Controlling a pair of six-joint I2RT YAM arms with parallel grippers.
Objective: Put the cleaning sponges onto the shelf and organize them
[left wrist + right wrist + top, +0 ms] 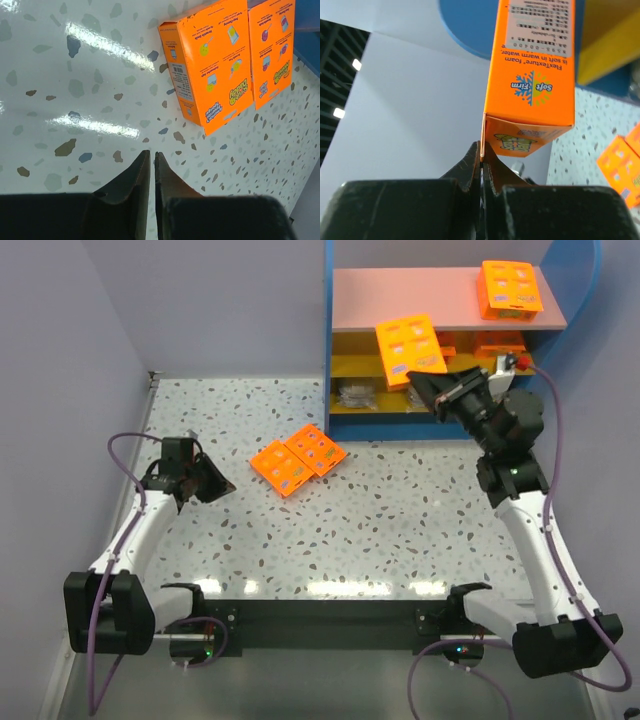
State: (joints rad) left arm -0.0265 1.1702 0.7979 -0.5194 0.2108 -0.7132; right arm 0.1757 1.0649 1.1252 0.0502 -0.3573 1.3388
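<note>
At right gripper [481, 152]: pinched tight on edge flap of flat bright-orange rectangular sponge pack [410, 350], held tilted just ahead of fingertips, in front of blue-sided shelf w/ pink top board [420, 302]. At left gripper [152, 156]: closed, nothing btwn jaws, above speckled white tabletop [75, 100]. Ahead-right of it: two more orange packs [210, 65], side by side, touching.
</note>
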